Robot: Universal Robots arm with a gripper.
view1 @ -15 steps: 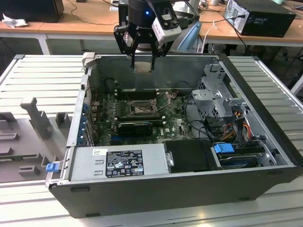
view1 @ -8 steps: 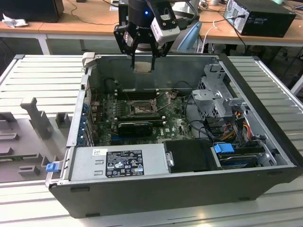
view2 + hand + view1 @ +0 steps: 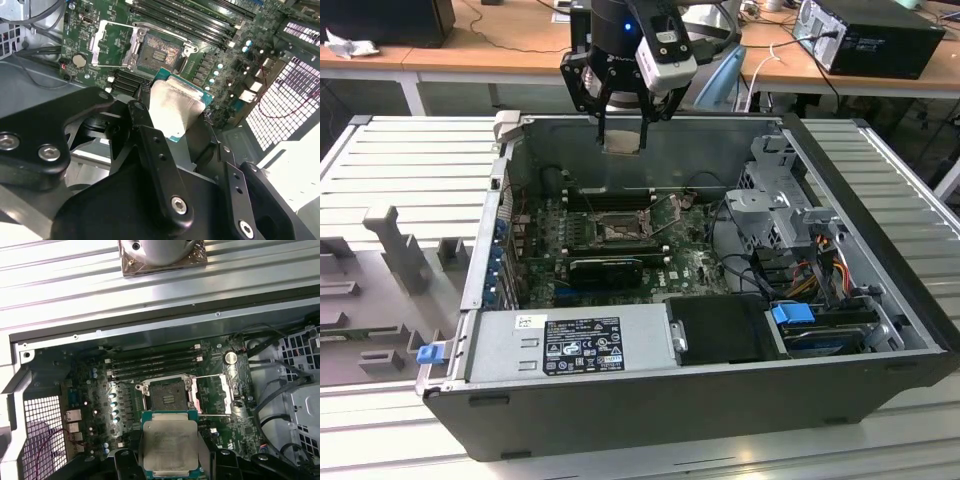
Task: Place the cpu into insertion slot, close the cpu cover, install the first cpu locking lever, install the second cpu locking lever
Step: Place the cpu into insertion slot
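Exterior view: the claw [image 3: 623, 132] hangs over the inside of the open computer case [image 3: 880, 300]. It is closed on the cpu [image 3: 623, 143], gripping it by two opposite edges, well above the board. The insertion slot [image 3: 620, 232] sits in the green board [image 3: 690, 265] inside the case, below the claw, with its dark centre uncovered. A grey power supply box [image 3: 570, 345] lies along the near wall. The case rests on a ribbed metal counter [image 3: 410, 160]. Second wrist view: the cpu [image 3: 175, 107] is pinched between black fingers [image 3: 141, 119], its pale metal face showing and a green rim along its edge. It is clear of the insertion slot [image 3: 160, 52]. The cpu cover [image 3: 111, 42] is swung open just beside the slot. First wrist view: the cpu [image 3: 170, 445] is clamped in the claw [image 3: 171, 452], face toward the camera and apart from the insertion slot [image 3: 167, 396], whose dark centre is exposed. The cpu cover [image 3: 215, 396] is folded out next to the slot. Long black memory slots [image 3: 155, 362] run along another side of it.
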